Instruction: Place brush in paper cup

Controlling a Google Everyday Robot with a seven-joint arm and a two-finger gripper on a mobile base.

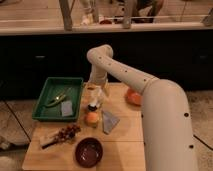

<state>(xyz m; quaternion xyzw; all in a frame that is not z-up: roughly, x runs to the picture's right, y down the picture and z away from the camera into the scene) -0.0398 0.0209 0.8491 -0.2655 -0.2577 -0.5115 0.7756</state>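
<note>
One tool (96, 98) is seen above the desk (125, 145) centre, its fingers spread apart with nothing clamped. One brush (93, 106) is located just beneath the tool. One paper cup (91, 118) stands at 6 o'clock of the brush, touching or just beside it. One green tray (50, 97) lies at 9 o'clock, one dark bowl (89, 151) at 6 o'clock.
</note>
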